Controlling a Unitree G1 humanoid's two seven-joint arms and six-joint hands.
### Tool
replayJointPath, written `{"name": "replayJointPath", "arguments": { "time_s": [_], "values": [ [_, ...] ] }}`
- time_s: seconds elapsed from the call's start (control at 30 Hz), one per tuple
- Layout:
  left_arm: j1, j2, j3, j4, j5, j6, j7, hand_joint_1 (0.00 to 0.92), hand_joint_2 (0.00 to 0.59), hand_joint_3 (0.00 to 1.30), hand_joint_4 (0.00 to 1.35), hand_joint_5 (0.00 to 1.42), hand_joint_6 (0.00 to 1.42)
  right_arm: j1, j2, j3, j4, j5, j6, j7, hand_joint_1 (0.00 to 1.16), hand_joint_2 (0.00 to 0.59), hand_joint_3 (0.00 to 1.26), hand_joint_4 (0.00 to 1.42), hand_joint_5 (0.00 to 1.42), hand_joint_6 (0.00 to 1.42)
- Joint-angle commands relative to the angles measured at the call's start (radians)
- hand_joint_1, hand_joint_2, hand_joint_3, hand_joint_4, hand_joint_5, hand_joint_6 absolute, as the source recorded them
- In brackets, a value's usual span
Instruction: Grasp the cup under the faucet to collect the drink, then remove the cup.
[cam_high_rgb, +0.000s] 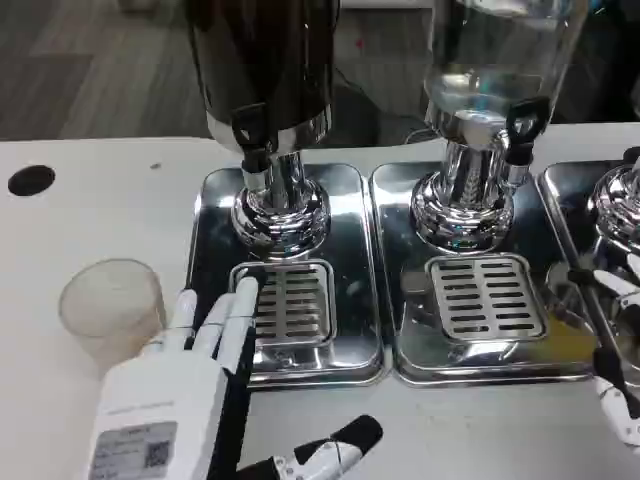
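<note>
Your left hand (205, 335), fingers apart and holding nothing, reaches over the drip tray (290, 300) while the upright clear cup (112, 305) stands just to its left on the bench (80, 220), nowhere near your right hand (615, 345), fingers spread.

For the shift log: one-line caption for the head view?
Left hand open beside the empty cup, short of the dark dispenser's tap.

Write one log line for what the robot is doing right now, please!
cup: on table, left of drip tray, not under faucet | left hand: beside cup, fingers spread, empty | right hand: at right edge
</note>
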Motion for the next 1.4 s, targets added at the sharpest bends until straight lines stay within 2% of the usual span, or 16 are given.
{"name": "replayJointPath", "arguments": {
  "time_s": [0.03,0.17,0.3,0.4,0.6,0.83,1.4],
  "values": [
    [-0.005,0.005,-0.003,0.015,0.0,-0.006,0.006,0.0,0.093,0.04,0.0,0.01,0.22,-0.021,-0.033,0.0,0.011,-0.006,-0.008,0.021,0.6,0.56,0.2,0.05,0.02,0.0],
    [-0.002,0.005,-0.006,0.018,0.001,-0.004,0.008,0.0,0.093,0.04,0.0,0.01,0.22,-0.029,-0.057,-0.005,0.048,0.009,-0.019,0.019,0.59,0.55,0.21,0.05,0.03,0.0],
    [0.013,0.013,0.006,0.01,-0.019,-0.019,0.053,0.0,0.092,0.05,0.0,0.02,0.22,-0.034,-0.08,-0.017,0.096,0.08,-0.058,0.028,0.59,0.543,0.21,0.05,0.03,0.0],
    [0.024,0.015,0.01,0.003,-0.017,-0.019,0.063,0.0,0.092,0.05,0.0,0.02,0.22,-0.032,-0.086,-0.032,0.109,0.102,-0.085,0.025,0.59,0.541,0.21,0.05,0.03,0.0],
    [0.026,0.005,-0.009,0.01,0.007,-0.013,0.052,0.0,0.092,0.05,0.0,0.02,0.22,-0.036,-0.089,-0.045,0.142,0.111,-0.114,0.022,0.59,0.539,0.21,0.05,0.03,0.0],
    [0.032,0.002,-0.011,0.013,0.008,-0.011,0.06,0.0,0.092,0.05,0.0,0.01,0.22,-0.038,-0.082,-0.04,0.185,0.116,-0.135,0.021,0.59,0.538,0.21,0.06,0.03,0.0],
    [0.02,0.006,0.024,0.0,-0.015,-0.021,0.05,0.0,0.09,0.03,0.0,0.01,0.24,-0.021,-0.06,-0.042,0.149,0.108,-0.137,0.021,0.6,0.527,0.21,0.07,0.04,0.0]
  ]
}}
